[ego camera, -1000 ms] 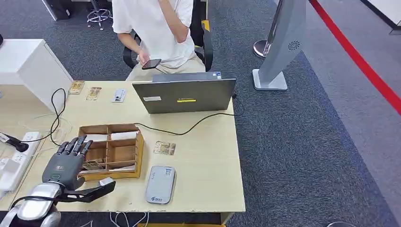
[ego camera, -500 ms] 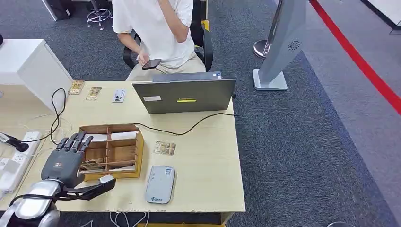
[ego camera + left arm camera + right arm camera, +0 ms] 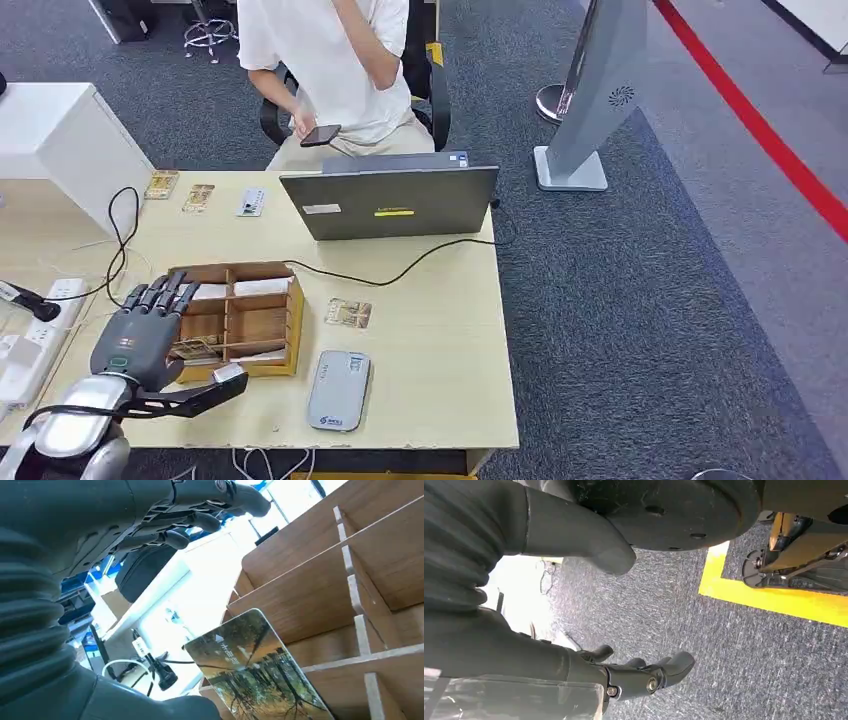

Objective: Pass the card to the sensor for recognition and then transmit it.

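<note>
1. A pale wooden counter (image 3: 440,330) carries a brown wooden organiser (image 3: 243,318) with open compartments, standing near the counter's front-left corner, so that cards stored there lie within easy reach of the robot's left arm.
2. The left hand (image 3: 140,335) hovers over the organiser's left side, fingers spread and holding nothing, thumb stretched out along the organiser's front wall; I judge it is poised to pick a card.
3. The card (image 3: 257,675) leans tilted in a front compartment of the organiser, just beside the hand. Its face shows a forest picture in green and amber with small white lettering, and its corners are rounded.
4. A flat grey sensor (image 3: 338,390) lies near the counter's front edge, just right of the organiser, presumably so the card travels little.
5. The right hand (image 3: 644,672) hangs over grey carpet, fingers loosely apart, holding nothing.
</note>
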Controlling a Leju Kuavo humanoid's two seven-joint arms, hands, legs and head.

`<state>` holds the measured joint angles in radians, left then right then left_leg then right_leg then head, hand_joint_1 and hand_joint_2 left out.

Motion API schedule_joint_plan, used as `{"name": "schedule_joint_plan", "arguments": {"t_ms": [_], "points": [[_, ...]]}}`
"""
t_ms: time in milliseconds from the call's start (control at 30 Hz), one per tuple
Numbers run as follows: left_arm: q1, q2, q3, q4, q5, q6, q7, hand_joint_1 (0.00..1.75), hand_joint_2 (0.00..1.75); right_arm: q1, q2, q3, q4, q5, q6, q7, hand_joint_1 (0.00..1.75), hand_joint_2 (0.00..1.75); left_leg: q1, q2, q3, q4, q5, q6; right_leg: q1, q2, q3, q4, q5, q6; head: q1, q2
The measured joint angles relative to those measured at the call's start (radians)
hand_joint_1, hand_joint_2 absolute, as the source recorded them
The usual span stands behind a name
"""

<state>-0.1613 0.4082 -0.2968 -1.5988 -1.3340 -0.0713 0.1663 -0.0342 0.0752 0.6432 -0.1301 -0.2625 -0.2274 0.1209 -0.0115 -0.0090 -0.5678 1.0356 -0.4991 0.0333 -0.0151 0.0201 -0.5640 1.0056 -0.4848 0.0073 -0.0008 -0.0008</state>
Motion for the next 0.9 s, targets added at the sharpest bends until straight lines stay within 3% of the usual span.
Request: {"name": "schedule_joint_plan", "arguments": {"t_ms": [833,867,900], "points": [[0.000,0.000,-0.001,0.000,0.005,0.000,0.000,0.00,1.75,-0.001,0.000,0.014,0.002,-0.001,0.001,0.002,0.00,1.75,0.000,0.000,0.000,0.000,0.000,0.000,0.000,0.000,0.000,0.000,0.000,0.000,0.000,0.000],[0.000,0.000,-0.001,0.000,0.005,0.000,0.000,1.75,1.75,-0.001,0.000,0.014,0.002,-0.001,0.001,0.002,0.00,1.75,0.000,0.000,0.000,0.000,0.000,0.000,0.000,0.000,0.000,0.000,0.000,0.000,0.000,0.000],[0.000,0.000,-0.001,0.000,0.005,0.000,0.000,1.75,1.75,-0.001,0.000,0.014,0.002,-0.001,0.001,0.002,0.00,1.75,0.000,0.000,0.000,0.000,0.000,0.000,0.000,0.000,0.000,0.000,0.000,0.000,0.000,0.000]]}}
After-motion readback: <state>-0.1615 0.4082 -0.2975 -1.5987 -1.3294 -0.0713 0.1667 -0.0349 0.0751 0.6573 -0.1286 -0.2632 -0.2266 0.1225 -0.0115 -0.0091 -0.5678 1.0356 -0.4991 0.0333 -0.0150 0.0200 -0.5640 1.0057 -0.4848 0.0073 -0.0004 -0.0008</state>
